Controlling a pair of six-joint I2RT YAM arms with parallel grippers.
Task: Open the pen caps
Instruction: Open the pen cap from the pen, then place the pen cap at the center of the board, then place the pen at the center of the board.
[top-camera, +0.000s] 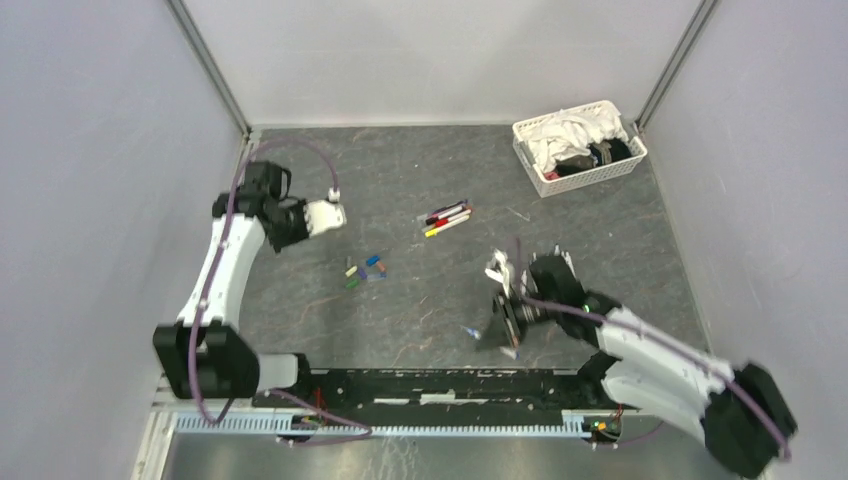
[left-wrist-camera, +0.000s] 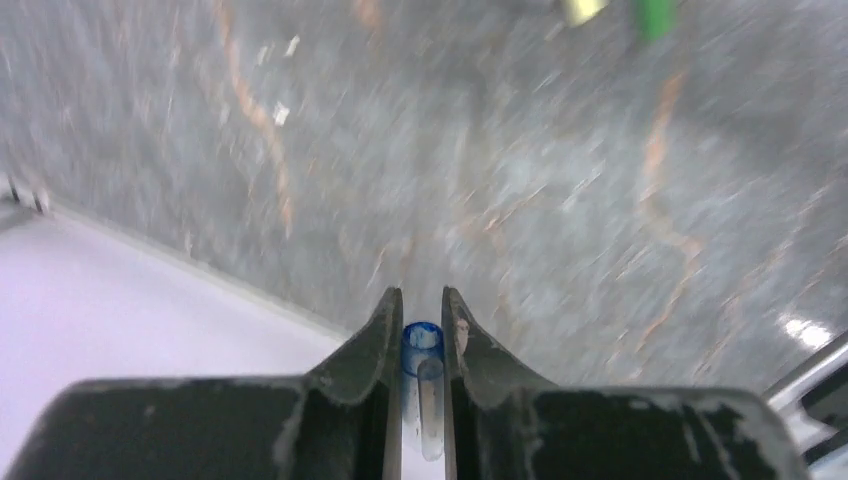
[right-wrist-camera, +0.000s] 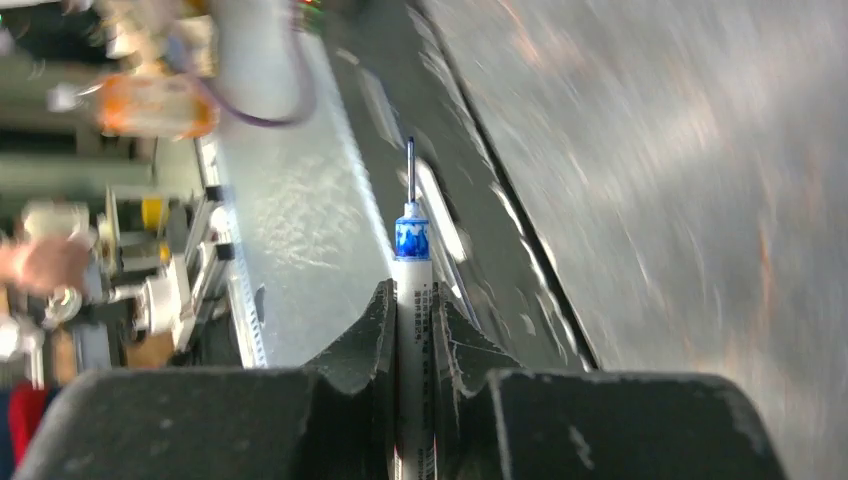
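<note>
My left gripper (left-wrist-camera: 421, 300) is shut on a translucent blue pen cap (left-wrist-camera: 423, 342), which stands upright between its fingers. In the top view this gripper (top-camera: 330, 216) hangs at the left of the table, above and left of several loose pen caps (top-camera: 365, 270). My right gripper (right-wrist-camera: 412, 296) is shut on a white pen (right-wrist-camera: 411, 262); its blue collar and bare thin tip stick out past the fingers. From above, that gripper (top-camera: 498, 318) is low near the front rail. Several capped pens (top-camera: 447, 217) lie side by side mid-table.
A white lattice basket (top-camera: 540, 183) with cloths stands at the back right corner. Grey walls close the table on the left, back and right. A black rail (top-camera: 440, 385) runs along the near edge between the arm bases. A green cap (left-wrist-camera: 655, 15) shows blurred in the left wrist view.
</note>
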